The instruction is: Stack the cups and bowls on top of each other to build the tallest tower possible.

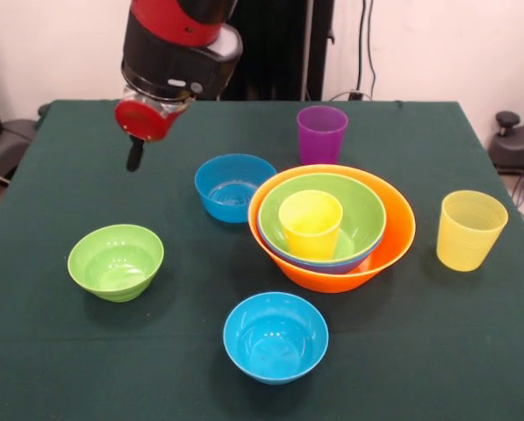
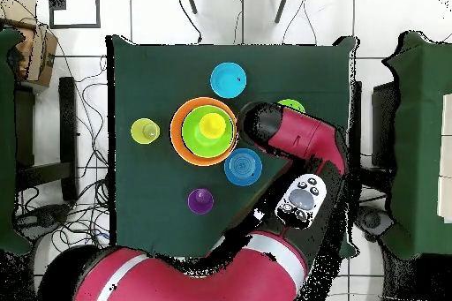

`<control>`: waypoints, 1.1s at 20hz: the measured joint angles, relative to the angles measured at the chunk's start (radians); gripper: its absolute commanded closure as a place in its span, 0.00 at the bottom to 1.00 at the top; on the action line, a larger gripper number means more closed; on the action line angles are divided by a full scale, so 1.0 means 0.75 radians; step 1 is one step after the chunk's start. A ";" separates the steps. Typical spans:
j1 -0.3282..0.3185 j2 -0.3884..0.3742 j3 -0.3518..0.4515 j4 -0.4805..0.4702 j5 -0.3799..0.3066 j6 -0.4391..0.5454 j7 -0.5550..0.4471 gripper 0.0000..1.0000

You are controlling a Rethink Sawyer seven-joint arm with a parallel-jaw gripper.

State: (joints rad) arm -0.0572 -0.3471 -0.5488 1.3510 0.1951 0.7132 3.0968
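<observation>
From the left in the front view, we see the gripper (image 1: 135, 158) hanging above bare cloth at the far left of the table (image 1: 51, 351), holding nothing that we can make out; only one dark fingertip shows, so we cannot tell whether the fingers are spread or shut. Below it the small green bowl (image 1: 116, 261) sits alone, upright. Next come two small blue bowls, one far (image 1: 234, 187) and one near (image 1: 276, 337), both loose. The tower (image 1: 332, 228) stands at centre: orange bowl (image 1: 393, 241) as base, presumably for width, then blue, green, and the opaque yellow cup (image 1: 310, 224) nested inside. The purple cup (image 1: 321, 133) waits behind it, the ribbed yellow cup (image 1: 470, 230) to the right.
</observation>
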 measured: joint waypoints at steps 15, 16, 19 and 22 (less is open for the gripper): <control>-0.077 0.104 0.000 -0.115 -0.108 0.000 0.000 0.00; -0.086 0.108 0.000 -0.121 -0.120 0.000 0.000 0.00; -0.102 0.112 0.000 -0.128 -0.150 -0.003 0.000 0.00; -0.109 0.113 0.000 -0.128 -0.173 -0.017 0.000 0.00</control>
State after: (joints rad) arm -0.1386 -0.2626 -0.5489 1.2551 0.0654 0.7008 3.0968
